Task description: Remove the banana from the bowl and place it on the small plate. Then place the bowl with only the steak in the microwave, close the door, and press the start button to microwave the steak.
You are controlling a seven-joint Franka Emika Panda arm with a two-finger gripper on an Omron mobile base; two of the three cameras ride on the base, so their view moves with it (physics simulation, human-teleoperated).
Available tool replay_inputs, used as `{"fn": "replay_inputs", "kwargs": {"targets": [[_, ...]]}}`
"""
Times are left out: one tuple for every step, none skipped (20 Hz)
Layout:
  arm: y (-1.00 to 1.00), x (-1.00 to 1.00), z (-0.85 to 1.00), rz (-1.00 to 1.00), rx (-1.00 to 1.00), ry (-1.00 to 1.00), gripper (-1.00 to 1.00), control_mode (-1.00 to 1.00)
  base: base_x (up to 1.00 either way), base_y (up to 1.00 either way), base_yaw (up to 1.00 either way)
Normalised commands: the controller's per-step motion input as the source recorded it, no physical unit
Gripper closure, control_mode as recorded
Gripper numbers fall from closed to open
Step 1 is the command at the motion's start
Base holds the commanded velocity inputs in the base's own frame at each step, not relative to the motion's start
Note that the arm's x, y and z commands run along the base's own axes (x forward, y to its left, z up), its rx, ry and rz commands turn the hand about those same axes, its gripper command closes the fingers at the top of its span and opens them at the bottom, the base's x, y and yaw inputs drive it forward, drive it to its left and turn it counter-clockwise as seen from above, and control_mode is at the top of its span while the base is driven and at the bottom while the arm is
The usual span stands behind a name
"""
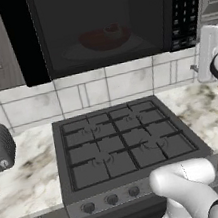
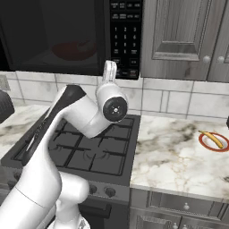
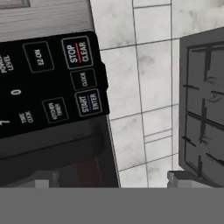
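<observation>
Door (image 1: 101, 26): closed, bowl (image 1: 105, 38) with steak (image 1: 112, 29) dimly visible behind.
Banana (image 2: 211, 139): on plate (image 2: 223, 146), right worktop (image 2: 174, 156).
Jaws: spread, near keypad (image 3: 48, 83).

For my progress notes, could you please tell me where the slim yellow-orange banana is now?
In the right base view, the slim yellow-orange banana lies on the small red-rimmed white plate, on the marble counter right of the black stove.

My left base camera looked forward and down from behind my arm, at the stove (image 1: 124, 141) below the microwave (image 1: 101, 23). My right one faced the same stove (image 2: 87, 147) and microwave (image 2: 71, 36) from the other side, taking in more counter (image 2: 174, 156). My hand camera sat close to the keypad (image 3: 52, 83), rolled sideways.
</observation>
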Motion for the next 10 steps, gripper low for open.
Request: {"fn": "replay_inputs", "kwargs": {"targets": [[-0.05, 0.14, -0.26, 0.04, 0.03, -0.01, -1.0, -1.0, 0.0, 0.0, 0.0], [-0.03, 0.14, -0.19, 0.04, 0.03, -0.01, -1.0, -1.0, 0.0, 0.0, 0.0], [0.0, 0.24, -0.15, 0.04, 0.02, 0.0, -1.0, -1.0, 0.0, 0.0, 0.0], [0.0, 0.31, -0.14, 0.05, 0.02, 0.0, -1.0, -1.0, 0.0, 0.0, 0.0], [0.0, 0.34, -0.15, 0.05, 0.01, 0.0, -1.0, -1.0, 0.0, 0.0, 0.0], [0.0, 0.34, -0.16, 0.04, 0.01, 0.0, -1.0, -1.0, 0.0, 0.0, 0.0], [0.0, 0.35, -0.16, 0.03, 0.01, 0.0, -1.0, -1.0, 0.0, 0.0, 0.0], [0.0, 0.36, -0.14, 0.02, 0.02, 0.0, -1.0, -1.0, 0.0, 0.0, 0.0], [0.0, 0.36, -0.09, 0.02, 0.03, 0.0, -1.0, -1.0, 0.0, 0.0, 0.0], [0.0, 0.39, -0.06, 0.01, 0.03, 0.0, -1.0, -1.0, 0.0, 0.0, 0.0]]}}
